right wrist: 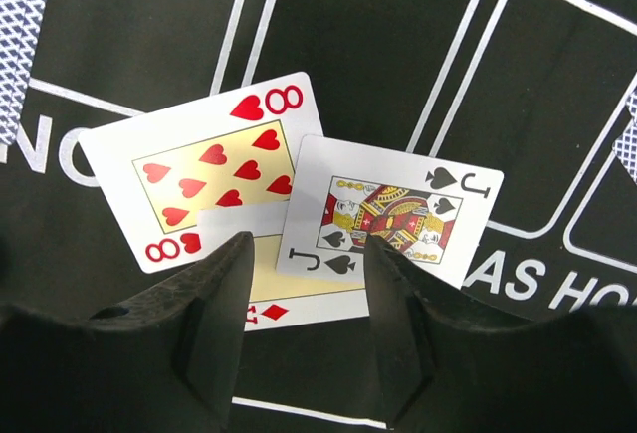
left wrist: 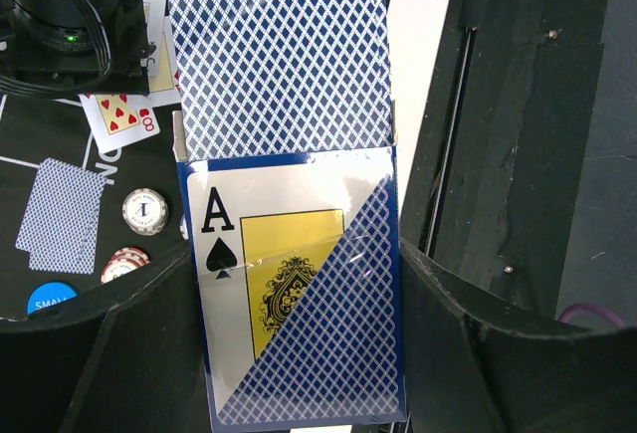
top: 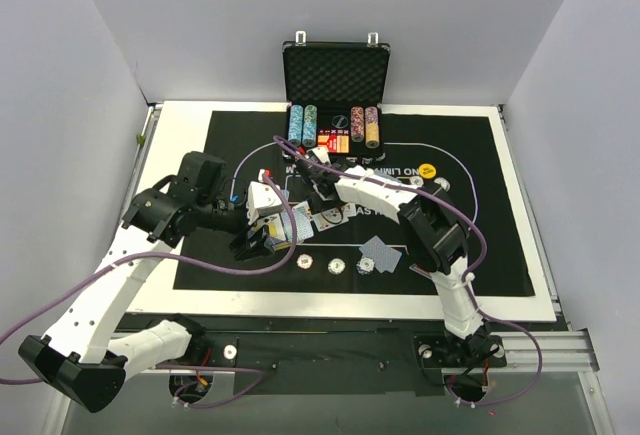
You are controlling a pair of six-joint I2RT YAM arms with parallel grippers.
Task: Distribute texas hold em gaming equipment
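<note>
My left gripper [left wrist: 297, 289] [top: 258, 240] is shut on the deck [left wrist: 299, 254], a card box with an ace of spades on its front. Blue-patterned-back cards [left wrist: 284, 75] stick out of the box's open end. My right gripper [right wrist: 306, 249] [top: 321, 183] hangs open just above three face-up cards on the mat: an eight of hearts [right wrist: 209, 169], a jack of spades [right wrist: 393, 209] and a diamond card [right wrist: 289, 299] partly under the jack and over the eight. Nothing is between its fingers. Striped poker chips [top: 338, 265] lie in a row near the mat's front edge.
The black case [top: 335, 75] stands open at the back with chip columns [top: 335, 127] inside it. Face-down cards [top: 383, 252] lie at the front right and others [left wrist: 62, 204] beside chips [left wrist: 145, 211]. A yellow disc [top: 427, 169] and a blue disc [left wrist: 50, 299] lie on the mat [top: 470, 245].
</note>
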